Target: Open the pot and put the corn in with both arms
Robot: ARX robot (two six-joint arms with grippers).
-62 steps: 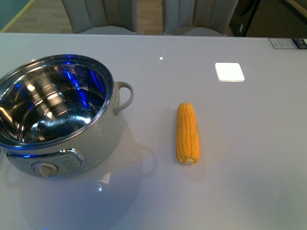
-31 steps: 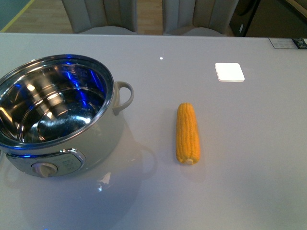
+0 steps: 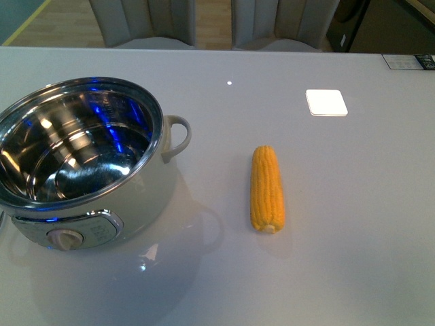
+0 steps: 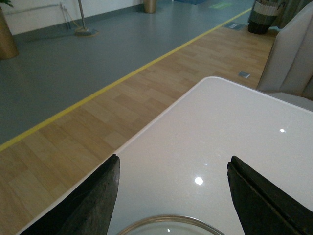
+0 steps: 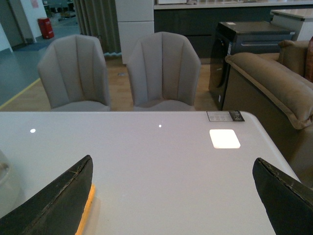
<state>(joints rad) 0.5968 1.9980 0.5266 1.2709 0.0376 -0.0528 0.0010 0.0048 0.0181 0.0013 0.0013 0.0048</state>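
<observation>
table (image 3: 340, 272), pale grey and glossy, seen from the front. neither arm shows in that view.

pot (image 3: 146, 197) sits at the table's 9 o'clock side, upright, top open. the steel bowl inside shows blue and white reflections. one loop handle (image 3: 178, 136) juts toward 2 o'clock, and the dial (image 3: 65, 239) is on the near face at 6 o'clock.

corn (image 3: 267, 189) lies flat on the table at 3 o'clock from the pot, well apart from it. it runs along the 12–6 line, cut end toward 6. nothing touches it.

a bright white square (image 3: 326, 102) on the tabletop sits at 1 o'clock from the corn. two grey chairs (image 3: 143, 20) stand past the far edge at 12 o'clock.

left wrist view: the left claw (image 4: 173, 196) is spread wide, its two black fingers (image 4: 93, 200) far apart with nothing between them. a curve of the glass lid's steel rim (image 4: 168, 223) sits just below the gap. wood floor with a yellow line lies beyond the table's corner.

right wrist view: the right claw (image 5: 171, 196) is also spread wide and grips nothing, with only bare table between its fingers (image 5: 58, 200). a yellow sliver of the corn shows just beside one finger. i cannot tell whether they touch.
</observation>
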